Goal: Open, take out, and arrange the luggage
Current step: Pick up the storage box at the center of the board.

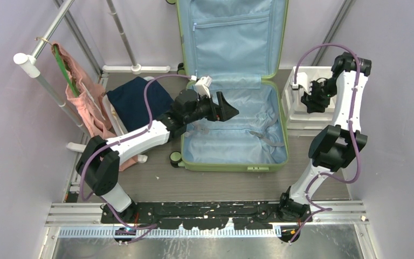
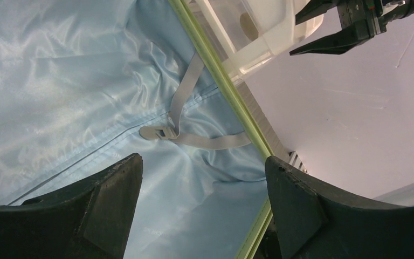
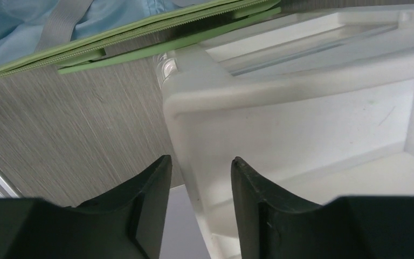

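The luggage [image 1: 248,145] lies open at the middle of the table [image 1: 221,183], toward its far edge. Its base is flat and its lid stands upright behind, so its long axis runs from left to right. My left gripper [image 2: 204,158] hangs over the left half of the base, pointing across it toward the right rim, with its jaws wide apart and nothing between them. The lining lies directly below and ahead of it, so this is plainly the nearer arm for anything in the shell. A grey strap [image 2: 156,132] with its buckle lies loose on the lining just ahead of the fingers. My right gripper [image 3: 199,159] is off the luggage altogether, at the right edge of the table over the drawer unit [image 3: 302,124]. Its jaws are half apart on either side of a white corner wall, and I cannot tell whether they have bitten on it. Navy cloth [image 1: 137,97] sits just beyond the luggage's left rim. The base looks bare apart from the straps, but my left arm covers its far left corner. I cannot see whether the lid's zip pocket holds anything.
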You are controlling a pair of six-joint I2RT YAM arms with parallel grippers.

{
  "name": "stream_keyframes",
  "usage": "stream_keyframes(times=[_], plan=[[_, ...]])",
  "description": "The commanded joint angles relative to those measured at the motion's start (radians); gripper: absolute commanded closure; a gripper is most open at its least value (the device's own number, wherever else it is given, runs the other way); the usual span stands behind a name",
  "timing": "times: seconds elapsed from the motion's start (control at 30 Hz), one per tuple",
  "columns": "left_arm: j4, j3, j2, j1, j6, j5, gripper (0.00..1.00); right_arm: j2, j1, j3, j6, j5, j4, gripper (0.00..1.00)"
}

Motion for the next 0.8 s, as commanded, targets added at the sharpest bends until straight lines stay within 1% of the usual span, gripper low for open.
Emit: stream_keyframes(times=[0.0, 0.13, 0.17, 0.2, 0.23, 0.3, 0.4, 0.5, 0.63, 0.77], plan=[[-0.017, 0.030, -0.056, 0.004, -0.004, 0.020, 0.17, 0.019, 0.018, 0.018, -0.036, 0.016, -0.139, 0.55], [-0.051, 0.034, -0.071, 0.004, -0.005, 0.004, 0.17, 0.021, 0.027, 0.017, -0.039, 0.007, -0.139, 0.83], [-0.055, 0.036, -0.073, 0.003, -0.008, 0.002, 0.17, 0.018, 0.028, 0.022, -0.036, 0.009, -0.139, 0.92], [-0.059, 0.038, -0.074, 0.002, -0.012, 0.001, 0.17, 0.018, 0.029, 0.033, -0.029, 0.006, -0.139, 0.98], [-0.062, 0.041, -0.072, 0.003, -0.018, 0.001, 0.17, 0.020, 0.029, 0.054, -0.015, 0.003, -0.139, 0.99], [-0.063, 0.048, -0.068, 0.002, -0.031, 0.004, 0.17, 0.031, 0.028, 0.120, 0.063, -0.014, -0.128, 0.99], [-0.065, 0.065, -0.059, 0.002, -0.047, 0.009, 0.17, 0.060, 0.031, 0.241, 0.255, -0.044, -0.062, 0.99], [-0.064, 0.087, -0.041, 0.002, -0.063, 0.018, 0.17, 0.079, 0.044, 0.316, 0.412, -0.051, -0.001, 0.99], [-0.043, 0.120, -0.006, 0.002, -0.101, 0.044, 0.17, 0.075, 0.086, 0.320, 0.648, -0.002, 0.129, 0.99], [0.049, 0.140, 0.055, 0.002, -0.204, 0.077, 0.17, 0.069, 0.121, 0.331, 0.868, 0.059, 0.227, 0.99]])
